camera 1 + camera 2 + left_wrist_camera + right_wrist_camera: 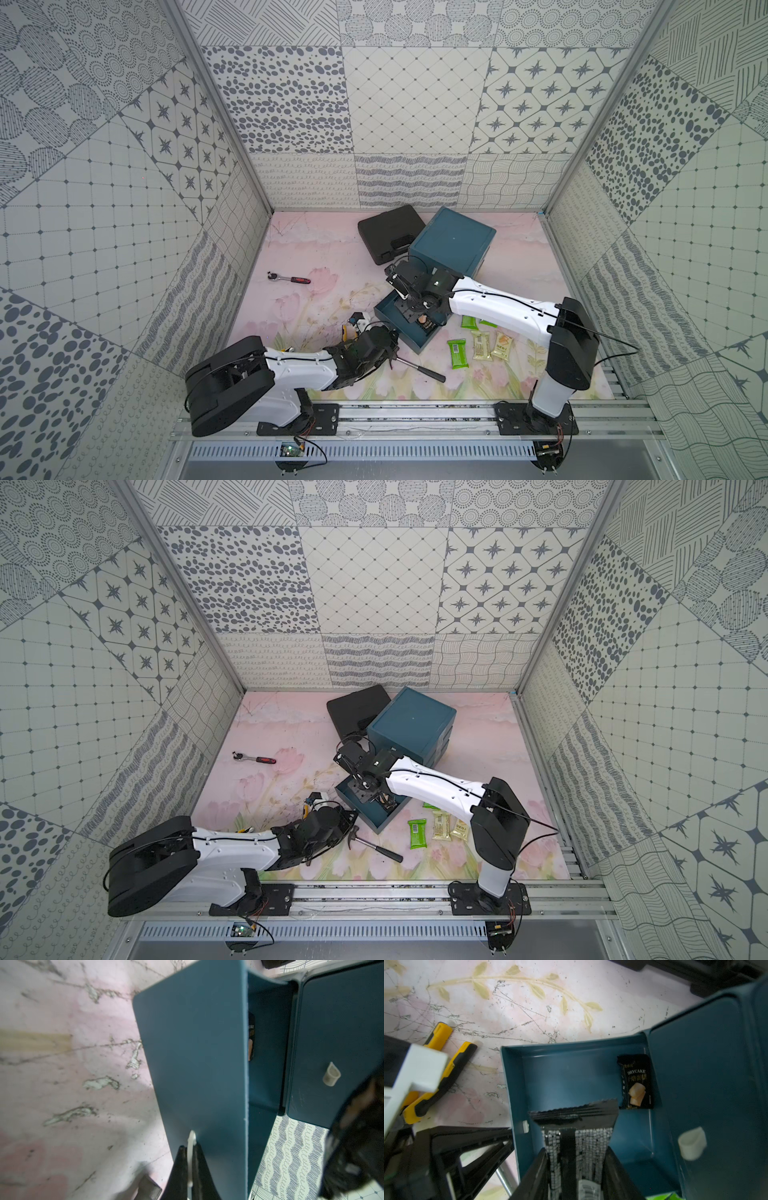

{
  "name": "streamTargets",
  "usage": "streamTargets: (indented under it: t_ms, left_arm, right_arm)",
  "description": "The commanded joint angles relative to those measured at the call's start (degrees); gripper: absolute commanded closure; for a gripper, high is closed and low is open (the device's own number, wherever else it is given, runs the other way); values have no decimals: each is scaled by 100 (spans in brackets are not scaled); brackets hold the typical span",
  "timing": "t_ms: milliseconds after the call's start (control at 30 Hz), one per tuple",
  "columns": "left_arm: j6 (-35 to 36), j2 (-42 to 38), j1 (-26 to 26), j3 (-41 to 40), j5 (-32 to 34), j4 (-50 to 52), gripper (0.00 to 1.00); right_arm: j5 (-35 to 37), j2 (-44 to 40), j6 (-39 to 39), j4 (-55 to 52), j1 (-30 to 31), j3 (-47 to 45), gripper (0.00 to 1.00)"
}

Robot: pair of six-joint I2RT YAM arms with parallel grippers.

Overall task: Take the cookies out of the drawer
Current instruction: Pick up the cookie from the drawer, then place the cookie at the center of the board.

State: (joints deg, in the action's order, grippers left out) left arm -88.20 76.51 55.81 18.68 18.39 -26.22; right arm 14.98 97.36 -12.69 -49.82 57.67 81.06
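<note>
The teal drawer (pixel 517 1084) is pulled out of the teal cabinet (pixel 453 241). My right gripper (pixel 577 1150) reaches down into it and is shut on a black cookie packet (pixel 575 1124), printed back side showing. Another black cookie packet (pixel 636 1081) with a tan cookie picture lies flat in the drawer's corner. My left gripper (pixel 189 1147) is shut on the white handle (pixel 191 1138) of the drawer front (pixel 197 1053). On the table beside the drawer lie a green packet (pixel 457 353), two beige packets (pixel 481 345) (pixel 502 345) and a partly hidden green one (pixel 468 322).
A hammer (pixel 419 368) lies just in front of the drawer, near my left wrist. Yellow-handled pliers (pixel 446 1076) lie left of the drawer. A red-handled ratchet (pixel 289 279) is at mid left, and a black case (pixel 388 232) sits left of the cabinet.
</note>
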Motion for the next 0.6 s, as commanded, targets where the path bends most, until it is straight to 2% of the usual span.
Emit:
streamTargets:
  t_ms: [0,200,300,400,567]
  left_arm:
    - [121,-1,16,49,201,161,100]
    - [161,12,12,93,200,160,100]
    - [163,33,15,107,200,144,100]
    - [157,62,15,119,191,117,100]
    - [158,63,15,123,191,95,100]
  right_arm:
    - [251,-625,-650,-293,60,-409,62]
    - [588,-1751,-1260,-833,-4,-1008,63]
    - [598,-2230,-1482,-1100,-244,-1291,63]
    - [454,-2793,-1578,-1205,-753,-1709,63]
    - [94,-3558,-1421,-1201,-2080,-2280,64]
